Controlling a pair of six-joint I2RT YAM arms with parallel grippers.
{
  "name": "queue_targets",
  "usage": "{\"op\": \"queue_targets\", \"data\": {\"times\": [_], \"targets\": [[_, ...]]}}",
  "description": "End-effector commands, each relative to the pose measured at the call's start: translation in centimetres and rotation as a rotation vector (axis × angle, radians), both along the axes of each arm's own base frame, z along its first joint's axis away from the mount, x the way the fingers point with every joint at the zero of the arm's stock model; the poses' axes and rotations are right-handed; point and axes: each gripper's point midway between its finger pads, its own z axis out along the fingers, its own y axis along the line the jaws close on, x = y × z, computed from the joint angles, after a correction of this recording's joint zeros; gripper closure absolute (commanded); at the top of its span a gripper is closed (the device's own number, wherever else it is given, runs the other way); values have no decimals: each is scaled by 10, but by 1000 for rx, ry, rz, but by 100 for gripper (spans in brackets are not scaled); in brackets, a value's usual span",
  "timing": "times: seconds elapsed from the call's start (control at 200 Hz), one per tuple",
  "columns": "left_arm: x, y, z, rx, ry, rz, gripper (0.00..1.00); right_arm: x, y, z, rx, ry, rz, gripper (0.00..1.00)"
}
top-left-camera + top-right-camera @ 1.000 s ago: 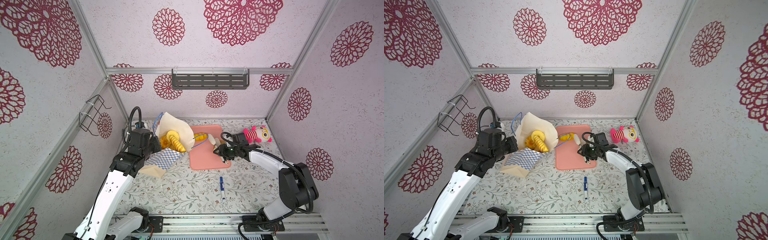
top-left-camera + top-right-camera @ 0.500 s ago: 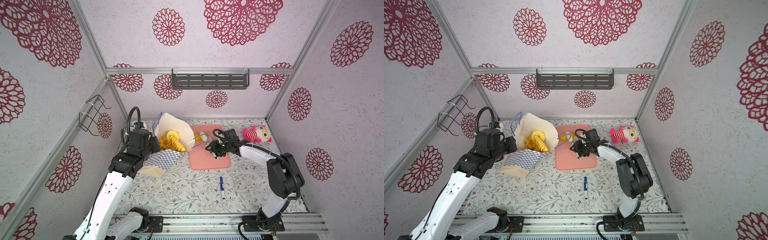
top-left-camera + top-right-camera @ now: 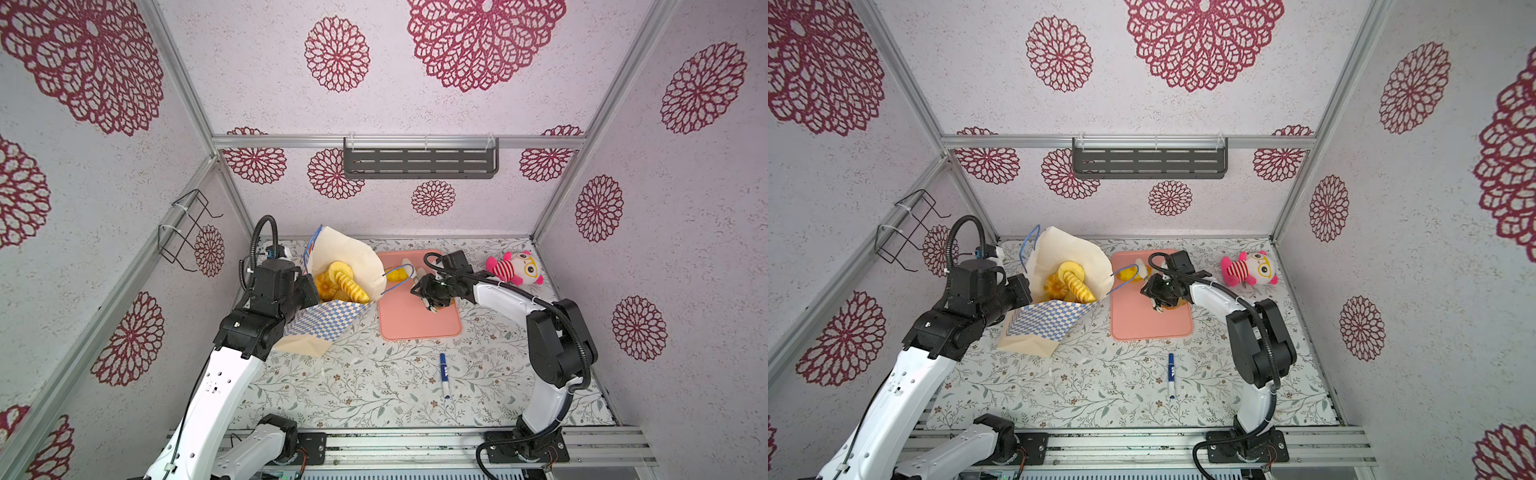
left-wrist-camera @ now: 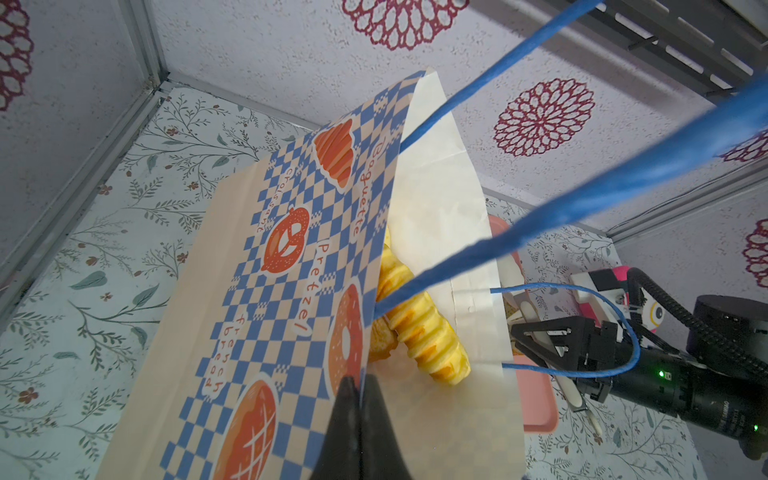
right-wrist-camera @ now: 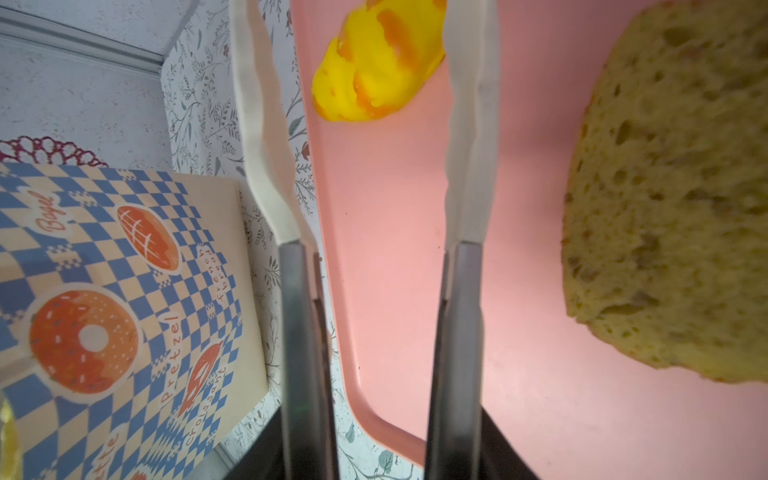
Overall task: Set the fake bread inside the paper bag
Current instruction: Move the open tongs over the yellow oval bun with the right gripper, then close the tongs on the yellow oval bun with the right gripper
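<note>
Leaning mouth-first toward the pink tray (image 3: 415, 324), your paper bag (image 3: 328, 328) is pinched at its rim by the left gripper (image 4: 359, 384); the right gripper (image 3: 426, 290) is spread and empty.

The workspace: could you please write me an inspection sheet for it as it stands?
Surface: floral table, pink tray on it.
Job's things: bag tilted, mouth open, breads inside; yellow bread and bun on tray.
Clutter: plush toy, marker.
Grippers: left gripper shut on bag's edge; right gripper open, empty, over tray.
Cables: black arm cables; bag's blue handle hangs near right gripper.
Surroundings: patterned walls, shelf, wire rack.
</note>
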Motion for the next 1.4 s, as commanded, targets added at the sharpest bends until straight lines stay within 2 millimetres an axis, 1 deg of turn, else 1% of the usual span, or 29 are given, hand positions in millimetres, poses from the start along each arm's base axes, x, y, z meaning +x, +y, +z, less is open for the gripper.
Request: {"op": "queue_targets", "data": {"times": [0.0,0.17,0.235,0.34,0.41,0.51,0.665,0.846,0.961,1.171,1.346,1.396], "targets": [[2,2,5,-2,-33,-1,100,15,-16,7,-125,-67,34,50],[4,4,-2,-2,-17,4,100,35,-14,10,-182,-78,125,50],[5,5,-4,-7,-15,5,100,41,-13,4,-211,-66,160,50],[5,5,-6,-15,-10,7,100,53,-8,0,-219,-56,199,50],[5,6,-8,-15,-6,8,100,61,-4,2,-212,-64,217,50],[5,7,-8,-16,-5,9,100,68,3,3,-194,-65,232,50],[5,6,-8,-20,-3,7,100,72,10,-1,-162,-49,245,50],[4,6,-10,-25,0,6,100,67,14,-3,-141,-32,258,50],[4,5,-11,-29,3,6,100,60,15,-2,-136,-18,271,50],[4,5,-10,-33,-2,4,100,36,16,-1,-134,-2,297,50],[3,5,-9,-33,-2,2,100,14,11,-3,-158,4,304,50],[3,5,-9,-33,-4,1,100,10,8,-1,-160,-3,301,50]]}}
